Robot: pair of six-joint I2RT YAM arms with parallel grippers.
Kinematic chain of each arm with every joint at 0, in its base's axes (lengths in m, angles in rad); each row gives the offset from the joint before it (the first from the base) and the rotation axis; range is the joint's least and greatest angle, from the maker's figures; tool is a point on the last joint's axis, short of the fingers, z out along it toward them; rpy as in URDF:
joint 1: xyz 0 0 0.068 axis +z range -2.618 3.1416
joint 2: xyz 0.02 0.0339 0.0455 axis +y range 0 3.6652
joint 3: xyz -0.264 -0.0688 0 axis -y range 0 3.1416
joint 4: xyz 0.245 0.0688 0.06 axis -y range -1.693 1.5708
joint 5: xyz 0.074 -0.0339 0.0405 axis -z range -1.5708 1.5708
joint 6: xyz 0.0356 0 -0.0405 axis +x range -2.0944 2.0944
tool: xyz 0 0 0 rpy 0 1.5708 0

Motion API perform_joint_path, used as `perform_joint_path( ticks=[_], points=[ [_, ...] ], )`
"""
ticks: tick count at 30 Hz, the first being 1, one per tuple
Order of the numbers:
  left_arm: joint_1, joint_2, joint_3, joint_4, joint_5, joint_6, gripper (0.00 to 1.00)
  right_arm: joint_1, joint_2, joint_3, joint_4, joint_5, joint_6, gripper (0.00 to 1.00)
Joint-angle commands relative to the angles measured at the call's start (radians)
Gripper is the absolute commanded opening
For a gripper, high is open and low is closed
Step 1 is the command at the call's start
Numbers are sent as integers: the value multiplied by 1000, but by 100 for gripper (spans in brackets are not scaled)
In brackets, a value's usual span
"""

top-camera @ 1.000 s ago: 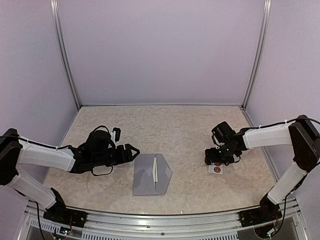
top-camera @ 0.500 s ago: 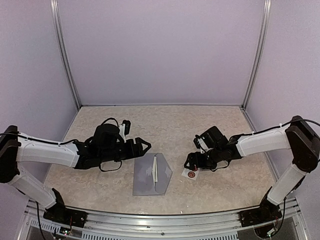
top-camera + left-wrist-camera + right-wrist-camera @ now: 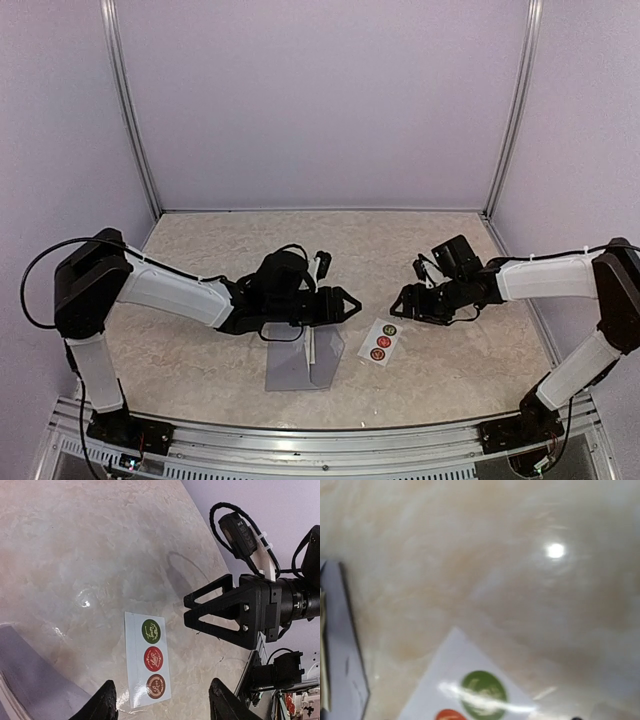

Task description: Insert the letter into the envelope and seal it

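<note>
The grey-blue envelope [image 3: 295, 372] lies flat near the front middle, partly under my left wrist, and shows as a grey corner [image 3: 20, 672] in the left wrist view and a grey edge [image 3: 337, 645] in the right wrist view. A white edge of the letter [image 3: 312, 350] shows down the envelope's middle. My left gripper [image 3: 351, 303] hangs open just past the envelope's right edge, its fingertips [image 3: 106, 700] straddling empty air above a sticker strip. My right gripper [image 3: 399, 301] faces it from the right, open and empty, its fingers [image 3: 212, 594] apart.
A small white strip [image 3: 380, 341] with green, red and brown round stickers [image 3: 152, 657] lies on the marble tabletop between the two grippers, right of the envelope. The right wrist view is blurred and shows the strip's green sticker [image 3: 483, 694]. Purple walls enclose the table.
My left arm swung right across the envelope towards the strip. My right gripper slid the strip leftwards beside the envelope, then lifted off and drew back. Both sets of jaws narrowed a little.
</note>
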State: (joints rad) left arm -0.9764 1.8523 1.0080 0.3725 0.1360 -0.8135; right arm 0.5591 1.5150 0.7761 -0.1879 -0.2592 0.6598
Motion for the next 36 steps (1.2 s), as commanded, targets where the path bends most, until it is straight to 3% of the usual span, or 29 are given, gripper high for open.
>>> perform_joint_path(
  ticks=[1,5,15,36],
  points=[
    [-11,98,74,20,93,7,55,-35,19,-16,36,-104,-50,68],
    [-17,167,122,7,131,17,48,-48,51,-24,67,-143,-48,61],
    [-24,297,197,-12,200,48,30,-51,119,-43,111,-176,-38,55],
    [13,396,210,-70,205,66,23,-52,190,-76,186,-270,-16,49]
  ],
)
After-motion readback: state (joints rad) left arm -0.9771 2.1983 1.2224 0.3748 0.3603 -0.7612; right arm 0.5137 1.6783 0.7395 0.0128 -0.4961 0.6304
